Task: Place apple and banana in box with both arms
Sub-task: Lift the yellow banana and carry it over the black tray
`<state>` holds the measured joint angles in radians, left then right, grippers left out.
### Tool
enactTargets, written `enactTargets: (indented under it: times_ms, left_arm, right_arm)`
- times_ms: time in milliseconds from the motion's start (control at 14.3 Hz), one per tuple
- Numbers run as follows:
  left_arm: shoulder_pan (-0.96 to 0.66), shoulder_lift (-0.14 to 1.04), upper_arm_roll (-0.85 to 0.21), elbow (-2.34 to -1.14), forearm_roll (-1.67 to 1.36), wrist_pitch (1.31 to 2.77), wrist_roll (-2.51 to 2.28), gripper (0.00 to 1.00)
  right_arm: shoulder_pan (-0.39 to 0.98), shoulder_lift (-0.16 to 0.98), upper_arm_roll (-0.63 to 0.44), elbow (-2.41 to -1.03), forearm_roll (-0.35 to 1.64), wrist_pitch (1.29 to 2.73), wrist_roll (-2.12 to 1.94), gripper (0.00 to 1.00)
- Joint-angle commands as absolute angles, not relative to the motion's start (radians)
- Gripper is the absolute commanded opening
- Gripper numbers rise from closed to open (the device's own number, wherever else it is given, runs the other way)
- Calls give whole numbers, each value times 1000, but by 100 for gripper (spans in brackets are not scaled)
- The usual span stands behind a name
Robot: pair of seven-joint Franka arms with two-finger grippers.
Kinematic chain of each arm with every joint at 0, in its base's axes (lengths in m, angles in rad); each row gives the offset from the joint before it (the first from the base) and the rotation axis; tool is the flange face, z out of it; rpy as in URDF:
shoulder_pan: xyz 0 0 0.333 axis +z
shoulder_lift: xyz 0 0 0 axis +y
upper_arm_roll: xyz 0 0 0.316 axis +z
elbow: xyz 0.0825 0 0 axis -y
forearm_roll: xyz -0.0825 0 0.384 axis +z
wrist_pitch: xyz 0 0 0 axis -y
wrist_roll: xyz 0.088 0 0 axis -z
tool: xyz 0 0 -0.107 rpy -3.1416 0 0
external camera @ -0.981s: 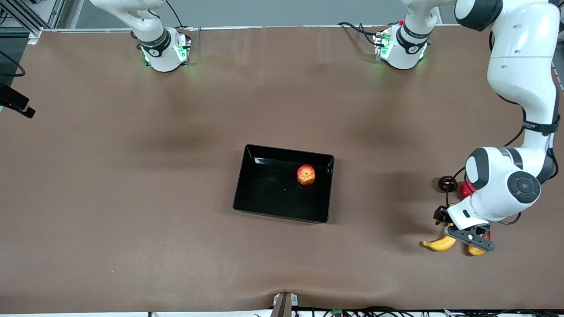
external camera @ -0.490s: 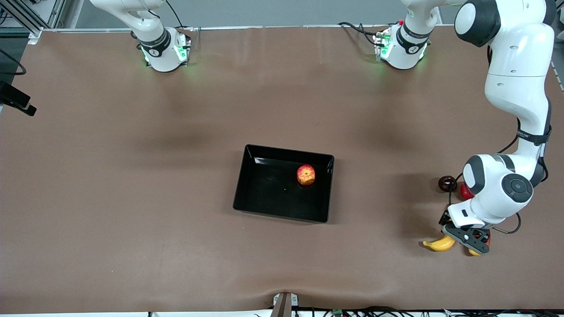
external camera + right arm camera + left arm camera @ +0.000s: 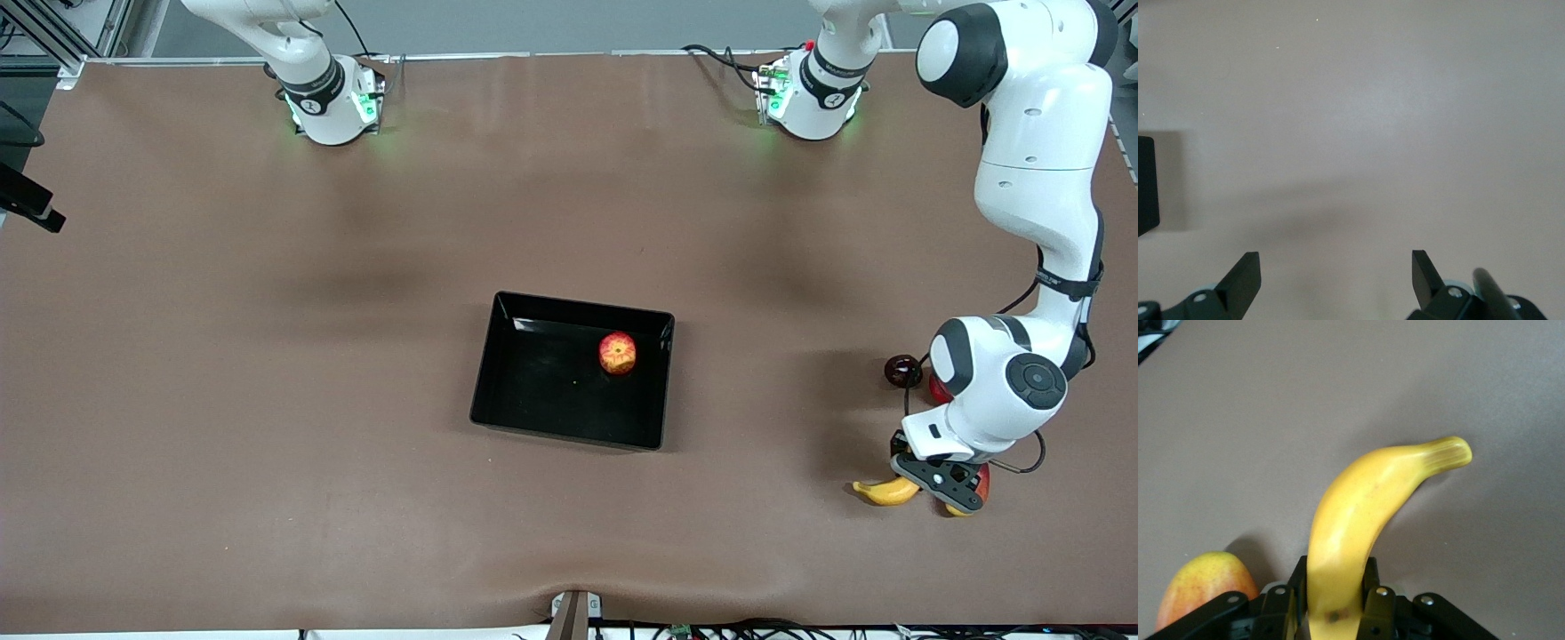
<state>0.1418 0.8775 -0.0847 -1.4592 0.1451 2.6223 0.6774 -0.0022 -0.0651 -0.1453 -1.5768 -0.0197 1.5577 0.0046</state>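
Note:
The apple (image 3: 617, 353) lies in the black box (image 3: 569, 437) at mid-table, near the corner toward the left arm's base. The yellow banana (image 3: 883, 492) lies on the table at the left arm's end, near the front camera. My left gripper (image 3: 935, 476) is down on it. In the left wrist view the banana (image 3: 1365, 500) runs between the two fingers (image 3: 1378, 593), which press its sides close to one end, so the left gripper (image 3: 1333, 580) is shut on it. My right gripper (image 3: 1335, 263) is open and empty above bare table; it is partly in the front view, at the left edge.
A red-yellow mango (image 3: 965, 505) lies right beside the banana, also seen in the left wrist view (image 3: 1198, 590). A plain red fruit (image 3: 936, 388) and a dark, shiny round fruit lie just farther from the front camera. A box corner (image 3: 1146, 183) shows in the right wrist view.
The left arm has come down and drawn its gripper in over the banana's end by the mango. The banana, apple and box have not moved.

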Motion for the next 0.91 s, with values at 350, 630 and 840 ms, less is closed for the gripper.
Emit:
enactTargets:
  times_ms: [350, 630, 840]
  left_arm:
    - [124, 698, -204, -1447, 95, 2341, 502, 0]
    - [-15, 631, -213, -1445, 100, 2237, 228, 0]
    - [-133, 617, -213, -1447, 101, 2215, -30, 0]
  right_arm:
    - [-9, -54, -147, -1545, -23, 1539, 6, 100]
    - [-9, -55, -147, -1545, -23, 1534, 9, 100]
    - [-9, -54, -147, -1545, -21, 1539, 9, 100]
